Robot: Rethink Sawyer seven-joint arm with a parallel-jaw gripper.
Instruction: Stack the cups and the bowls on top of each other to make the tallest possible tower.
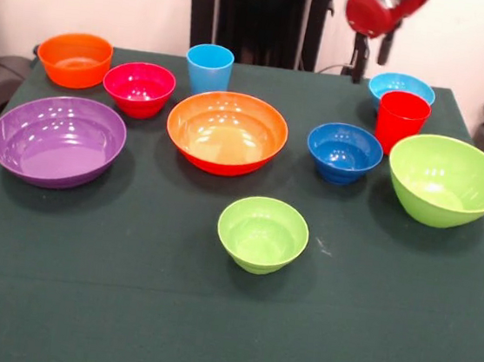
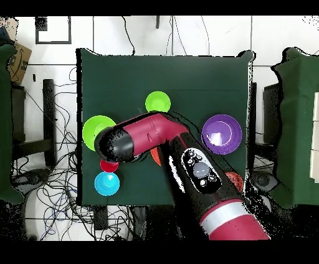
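We see no tower yet: every piece sits alone on the tabletop [image 1: 123, 307], spread so that each can be reached singly. Going left to right in the front view, the small orange bowl [image 1: 74, 59] and the large purple bowl [image 1: 57, 140] lie farthest from the jaws [image 1: 372, 56], well apart from them. Then come the magenta-red bowl [image 1: 139, 88], the light blue cup [image 1: 208, 68], the large orange bowl [image 1: 226, 132] and the small lime green bowl [image 1: 262, 234], all upright, mouths up, ready for nesting. The dark blue bowl [image 1: 343, 152] lies below the jaws. The jaws hang raised above the light blue bowl [image 1: 402, 85], with the red cup [image 1: 401, 120] just in front of it; they hold nothing, and they are apart. The large lime green bowl [image 1: 446, 180] lies to the right, flat on the table.
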